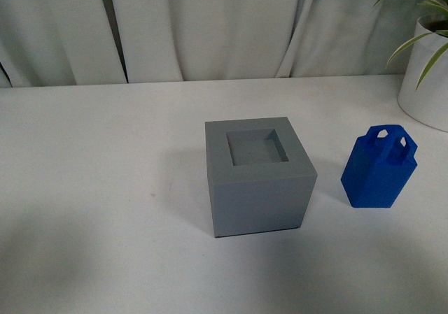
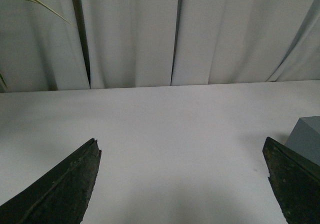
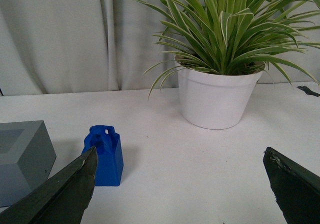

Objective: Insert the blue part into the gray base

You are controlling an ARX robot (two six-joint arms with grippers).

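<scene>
Blue part (image 1: 379, 168) upright on surface (image 1: 105, 188) beside gray base (image 1: 257, 177), not touching; left gripper (image 2: 181, 149) and right gripper (image 3: 180, 154) both released, jaws wide.

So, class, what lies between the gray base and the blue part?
Nothing: only bare white table separates the gray base from the blue part in the front view.

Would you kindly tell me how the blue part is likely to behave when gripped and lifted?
The blue part looks like rigid plastic, so it should probably keep its shape when gripped. Its top tapers and looks smooth, so a high grip might slip. It stands taller than wide, so a sideways push may tip it.
</scene>
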